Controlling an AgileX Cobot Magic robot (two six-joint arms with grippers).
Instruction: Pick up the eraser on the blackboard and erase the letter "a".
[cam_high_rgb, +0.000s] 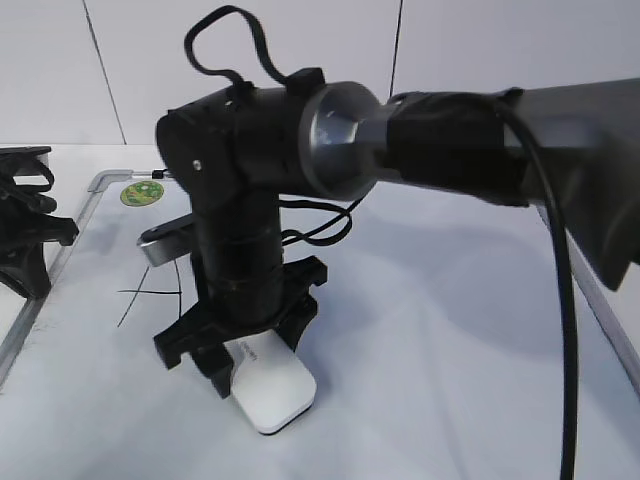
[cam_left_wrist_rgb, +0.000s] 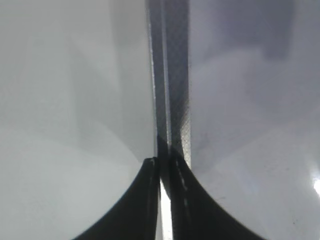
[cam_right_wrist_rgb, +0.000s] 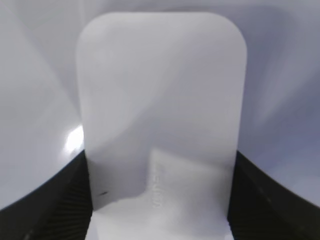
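Note:
The white eraser (cam_high_rgb: 272, 395) lies flat on the blackboard (cam_high_rgb: 430, 330), near its front left. My right gripper (cam_high_rgb: 250, 365) reaches across from the right, points down and is shut on the eraser, one finger on each long side. In the right wrist view the eraser (cam_right_wrist_rgb: 160, 90) fills the space between the fingers of the right gripper (cam_right_wrist_rgb: 159, 200), with faint grey lettering showing. My left gripper (cam_left_wrist_rgb: 162, 165) is shut and empty over the board's grey frame (cam_left_wrist_rgb: 170, 100). The letter "a" is partly hidden; its thin black strokes (cam_high_rgb: 150, 290) show left of the right arm.
A round green sticker (cam_high_rgb: 141, 193) sits at the board's far left corner. The left arm (cam_high_rgb: 25, 235) rests at the board's left edge. The right arm (cam_high_rgb: 450, 150) spans the scene above the board. The board's frame (cam_high_rgb: 610, 310) runs along the right.

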